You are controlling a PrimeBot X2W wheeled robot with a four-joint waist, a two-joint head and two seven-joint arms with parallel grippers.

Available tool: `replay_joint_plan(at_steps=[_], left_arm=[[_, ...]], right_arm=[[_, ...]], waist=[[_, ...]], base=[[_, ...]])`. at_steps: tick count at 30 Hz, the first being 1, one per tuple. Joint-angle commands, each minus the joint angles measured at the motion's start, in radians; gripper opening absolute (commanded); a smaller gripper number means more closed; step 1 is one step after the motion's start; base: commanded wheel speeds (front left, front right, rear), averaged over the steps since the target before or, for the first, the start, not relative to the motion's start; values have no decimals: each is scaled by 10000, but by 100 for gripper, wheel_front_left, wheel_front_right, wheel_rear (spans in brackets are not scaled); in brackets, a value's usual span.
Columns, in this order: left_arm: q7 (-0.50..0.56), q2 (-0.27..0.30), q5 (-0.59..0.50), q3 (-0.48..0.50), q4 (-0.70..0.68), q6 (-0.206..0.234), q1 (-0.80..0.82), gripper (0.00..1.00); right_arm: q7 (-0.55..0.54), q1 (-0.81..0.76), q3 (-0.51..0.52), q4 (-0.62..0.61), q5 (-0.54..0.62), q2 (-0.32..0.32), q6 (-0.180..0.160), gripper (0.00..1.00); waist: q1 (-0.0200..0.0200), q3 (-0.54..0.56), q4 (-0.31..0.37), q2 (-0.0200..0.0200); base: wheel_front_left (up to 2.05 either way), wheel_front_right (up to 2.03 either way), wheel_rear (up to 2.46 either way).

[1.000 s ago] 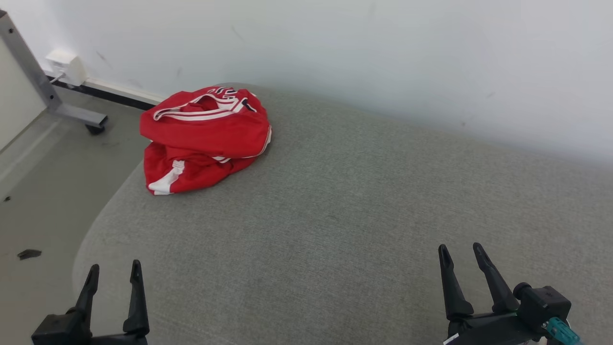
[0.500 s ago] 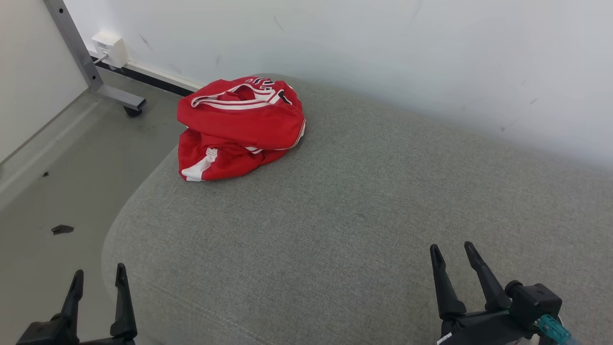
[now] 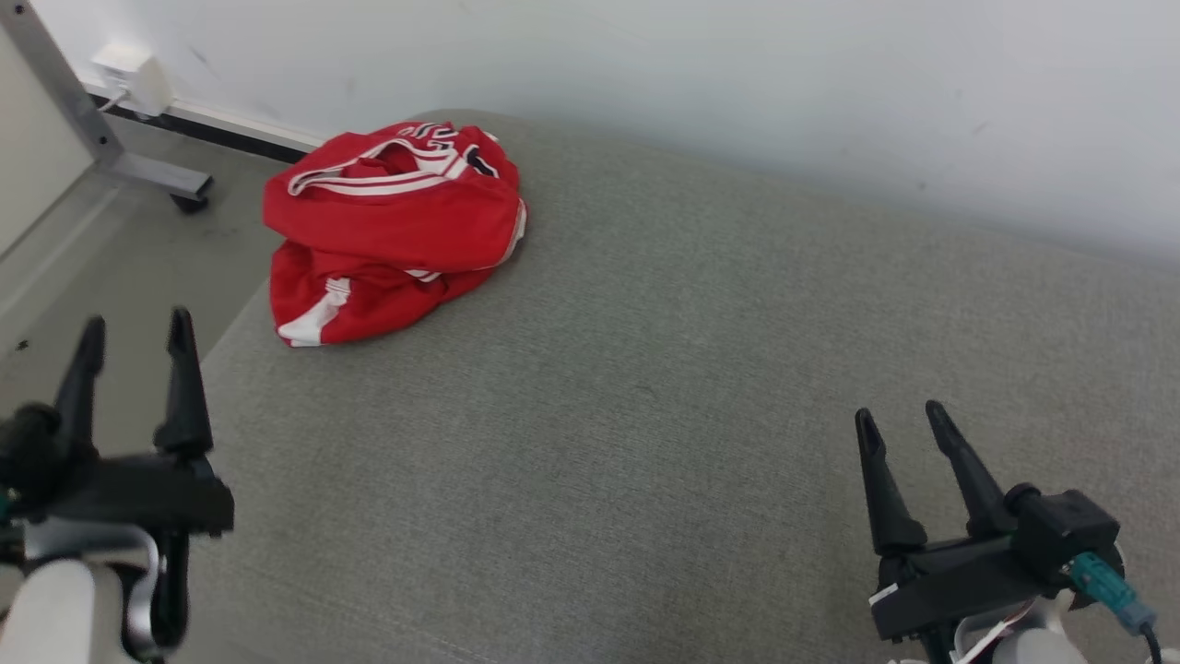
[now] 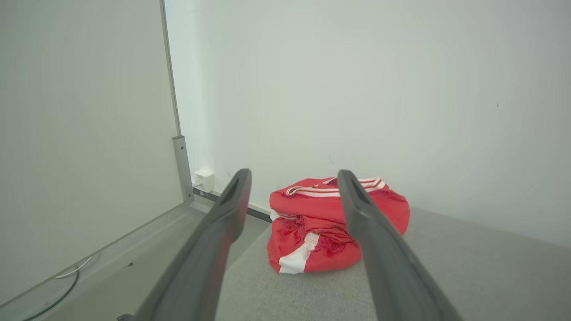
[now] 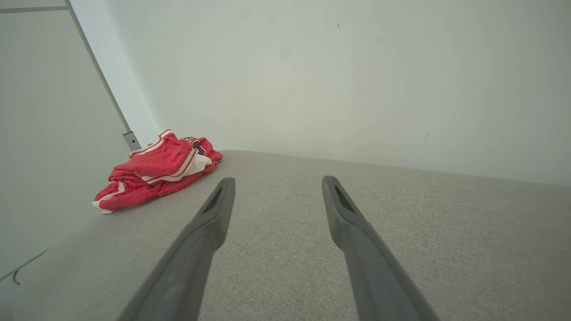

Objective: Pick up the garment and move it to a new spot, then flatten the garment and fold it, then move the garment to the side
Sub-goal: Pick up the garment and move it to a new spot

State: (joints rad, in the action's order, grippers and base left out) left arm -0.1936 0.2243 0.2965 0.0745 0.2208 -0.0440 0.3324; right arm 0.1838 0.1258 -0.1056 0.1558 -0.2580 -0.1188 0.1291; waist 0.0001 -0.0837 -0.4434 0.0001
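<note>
A red garment [image 3: 387,231] with white stripes lies crumpled in a heap at the far left corner of the grey fabric surface [image 3: 691,369]. My left gripper [image 3: 134,332] hangs open over the surface's left edge, well short of the garment, nothing between its fingers. In the left wrist view the garment [image 4: 312,223] sits ahead between the open fingers of the left gripper [image 4: 292,176]. My right gripper [image 3: 899,420] stands open and empty at the near right. The right wrist view has the garment [image 5: 156,169] far to the left of the right gripper [image 5: 276,180].
A pale wall [image 3: 737,83] runs along the back of the surface. To the left lies bare floor [image 3: 111,258] with a grey metal frame leg on a caster [image 3: 138,171] and a white wall box [image 3: 134,78]. A pale panel [image 4: 80,133] stands at the left.
The head camera has shifted, so the whole picture has moved. My left gripper has risen and come forward toward the garment. The right gripper has moved a little. The garment lies as before.
</note>
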Motion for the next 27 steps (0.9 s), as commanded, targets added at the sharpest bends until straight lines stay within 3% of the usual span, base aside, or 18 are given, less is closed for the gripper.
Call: replay_joint_plan(at_steps=[1,7,15,27], left_arm=[[101,146,143,103,89,-25,535,100],[619,776,486,428,436,-83,2648,100],[1302,1562,760,626,1470,-159,4745,100],[2678,2436,951,459,4833,-282,6570,100]], right_arm=[[-37,270,81,-98,88,-150,29,100],[58,801,697,-433,178,-483,26,100],[230,1076,1440,-741,313,-522,22,100],[162,1163,1806,-1310,512,-475,20,100]], waist=[[-1,-1208,1256,-1],[-1,-2586,2586,-1],[-1,-3703,3709,-1],[-1,-4399,4421,-1]], base=[[0,0,0],[0,0,0],[0,0,0],[0,0,0]])
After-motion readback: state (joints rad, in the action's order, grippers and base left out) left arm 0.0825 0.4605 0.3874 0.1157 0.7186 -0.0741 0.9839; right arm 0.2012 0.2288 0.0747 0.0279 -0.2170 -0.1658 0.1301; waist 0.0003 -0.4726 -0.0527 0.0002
